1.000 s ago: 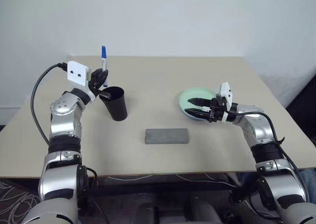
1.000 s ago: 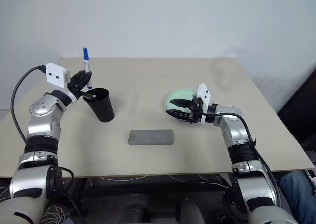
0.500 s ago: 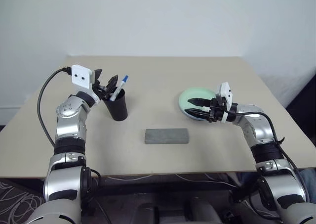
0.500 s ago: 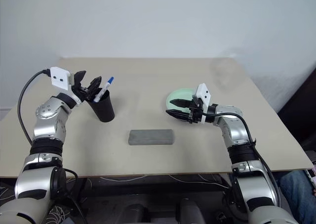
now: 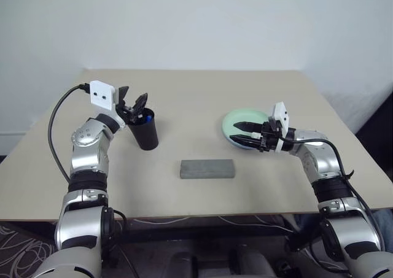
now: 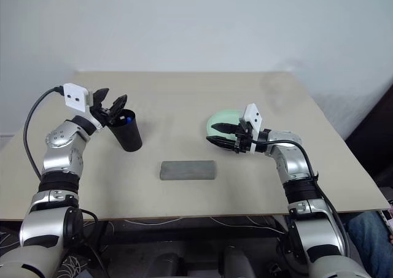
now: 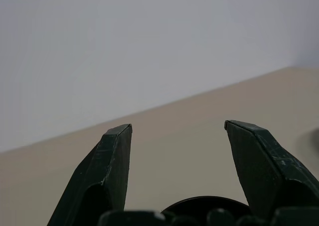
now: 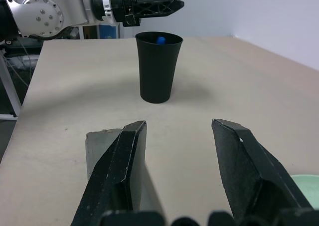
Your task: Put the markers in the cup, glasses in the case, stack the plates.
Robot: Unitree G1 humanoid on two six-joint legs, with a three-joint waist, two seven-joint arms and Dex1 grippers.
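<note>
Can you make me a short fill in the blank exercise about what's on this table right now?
1. The blue-capped marker stands inside the black ____.
2. The left tool hovers over that container with its fingers ____.
3. The grey case lies on the table with its lid ____.
4. The right tool is over the mint green ____.

Missing words: cup; open; closed; plate
</note>
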